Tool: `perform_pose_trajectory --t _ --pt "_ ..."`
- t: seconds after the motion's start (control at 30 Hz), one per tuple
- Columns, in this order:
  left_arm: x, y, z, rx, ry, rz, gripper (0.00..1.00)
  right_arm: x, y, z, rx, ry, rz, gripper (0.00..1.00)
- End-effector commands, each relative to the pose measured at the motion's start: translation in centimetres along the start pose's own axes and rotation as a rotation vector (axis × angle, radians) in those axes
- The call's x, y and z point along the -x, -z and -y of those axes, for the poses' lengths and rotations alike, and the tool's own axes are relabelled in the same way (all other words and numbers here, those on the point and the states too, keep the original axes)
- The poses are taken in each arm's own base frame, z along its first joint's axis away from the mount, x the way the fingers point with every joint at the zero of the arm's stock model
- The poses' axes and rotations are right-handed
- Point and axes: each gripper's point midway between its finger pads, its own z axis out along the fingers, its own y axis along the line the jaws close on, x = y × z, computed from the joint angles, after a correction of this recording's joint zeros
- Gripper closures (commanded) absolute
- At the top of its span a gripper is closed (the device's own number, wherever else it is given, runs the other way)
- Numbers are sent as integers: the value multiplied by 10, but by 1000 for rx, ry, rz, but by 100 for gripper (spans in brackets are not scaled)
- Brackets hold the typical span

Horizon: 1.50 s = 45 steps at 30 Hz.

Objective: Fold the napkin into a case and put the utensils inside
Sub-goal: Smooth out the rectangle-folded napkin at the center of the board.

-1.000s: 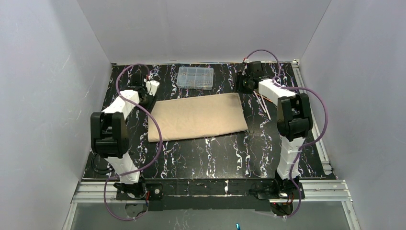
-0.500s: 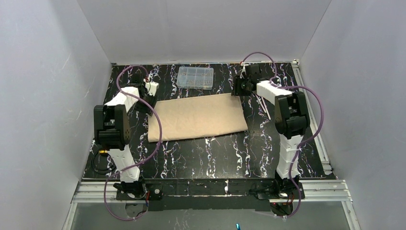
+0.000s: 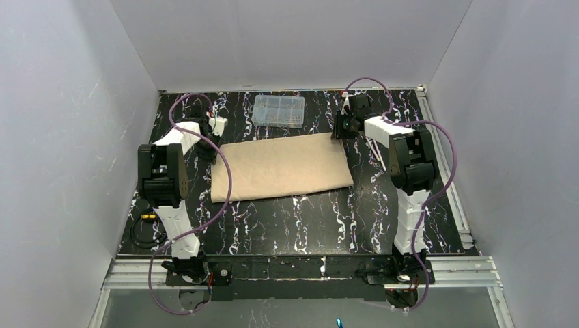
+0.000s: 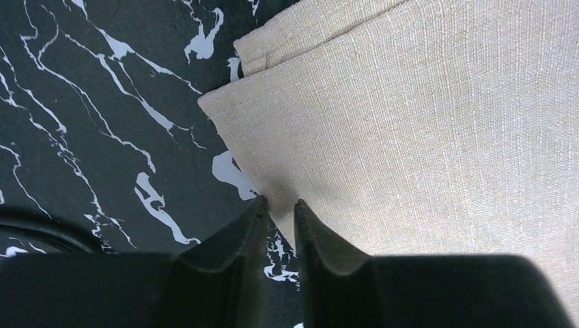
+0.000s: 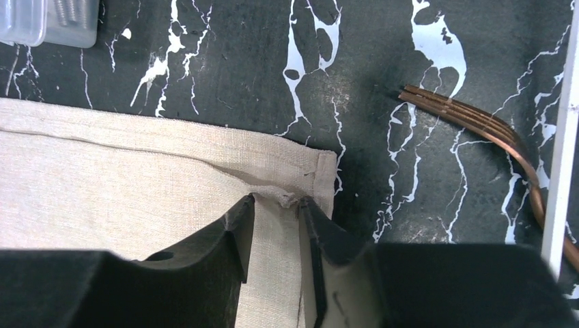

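The beige napkin [image 3: 283, 167] lies flat on the black marbled table, folded in layers. My left gripper [image 3: 213, 150] is at the napkin's far left corner. In the left wrist view its jaws [image 4: 280, 203] stand a narrow gap apart astride the napkin's [image 4: 410, 123] edge, one tip on the table and one on the cloth. My right gripper [image 3: 339, 130] is at the far right corner. Its jaws [image 5: 276, 200] are slightly apart and press on the napkin [image 5: 136, 178], with a small pucker between the tips. The copper utensils [image 3: 375, 152] lie to the right, the fork [image 5: 478, 123] among them.
A clear plastic compartment box [image 3: 278, 111] stands behind the napkin at the back of the table. White walls close in the table on three sides. A metal rail [image 3: 444, 157] runs along the right edge, just past the utensils.
Both arms have come in onto the napkin's far corners. Both pairs of jaws have narrowed, the left more than the right. The napkin has not moved.
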Motion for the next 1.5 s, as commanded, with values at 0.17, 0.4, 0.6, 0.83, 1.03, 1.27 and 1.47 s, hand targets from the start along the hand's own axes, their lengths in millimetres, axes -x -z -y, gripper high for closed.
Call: perform_pose_trajectory --t 0.17,0.4,0.6,0.83,1.03,1.27,1.47 --pt "16 3 4 -36 16 28 97 27 8 -1 -13 23 74 94" --pt "27 5 0 -23 9 56 97 46 29 1 -63 26 151 99" --pt "40 12 -4 -12 15 85 98 51 42 5 -96 4 207 99" --pt "36 16 -5 -7 17 71 87 46 39 -2 -57 -1 179 99" --pt "28 4 -6 -5 13 28 85 36 38 1 -66 -10 157 99" --pt "31 -4 -6 -15 18 21 85 27 37 24 -194 -34 146 99" --pt "32 -5 -9 2 16 20 86 17 33 44 -297 -56 123 99"
